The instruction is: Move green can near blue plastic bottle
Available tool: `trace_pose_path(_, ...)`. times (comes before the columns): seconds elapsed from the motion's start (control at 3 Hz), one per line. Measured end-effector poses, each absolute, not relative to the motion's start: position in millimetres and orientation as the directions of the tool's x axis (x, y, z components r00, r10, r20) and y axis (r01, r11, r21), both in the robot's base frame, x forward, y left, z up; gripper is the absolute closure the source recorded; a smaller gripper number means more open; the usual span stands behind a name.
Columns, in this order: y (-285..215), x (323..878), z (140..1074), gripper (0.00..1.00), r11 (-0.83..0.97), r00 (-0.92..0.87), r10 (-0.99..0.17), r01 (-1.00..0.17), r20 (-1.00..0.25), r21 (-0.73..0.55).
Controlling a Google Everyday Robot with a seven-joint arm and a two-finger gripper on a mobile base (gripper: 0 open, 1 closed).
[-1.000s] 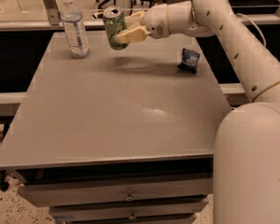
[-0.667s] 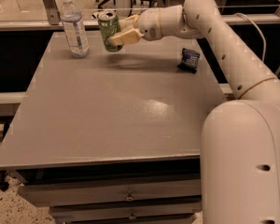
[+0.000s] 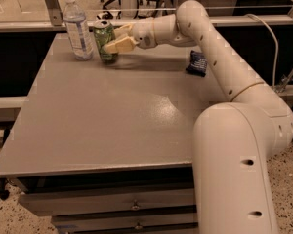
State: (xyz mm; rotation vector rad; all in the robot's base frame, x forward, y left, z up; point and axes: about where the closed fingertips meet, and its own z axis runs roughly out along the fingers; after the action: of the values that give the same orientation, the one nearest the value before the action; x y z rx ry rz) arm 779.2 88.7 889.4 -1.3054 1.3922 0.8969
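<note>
The green can (image 3: 104,39) stands upright at the back left of the grey table (image 3: 102,111), just right of the blue plastic bottle (image 3: 77,29), with a narrow gap between them. My gripper (image 3: 116,39) reaches in from the right and is shut on the green can, one pale finger (image 3: 118,45) across its front side. The can's base is at or just above the tabletop. The bottle stands upright with its white cap on.
A small dark blue snack packet (image 3: 197,63) lies near the table's right edge. My arm spans the back right of the table. A glass barrier and rail run behind the table. Drawers sit below the front edge.
My gripper has carried the green can left and down, from above the table to right beside the bottle. The bottle and packet have not moved.
</note>
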Motion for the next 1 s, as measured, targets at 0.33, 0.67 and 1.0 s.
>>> trace_pose_path(0.33, 102.9, 782.6, 883.3, 0.83, 0.148, 0.061, -0.266, -0.984, -0.962, -0.103)
trace_pose_path(0.67, 106.6, 786.4, 885.6, 0.59, 0.164, 0.078, -0.275, -0.978, -0.958, -0.126)
trace_pose_path(1.0, 108.0, 787.9, 889.2, 0.36, 0.173, 0.098, -0.280, -0.973, -0.955, -0.150)
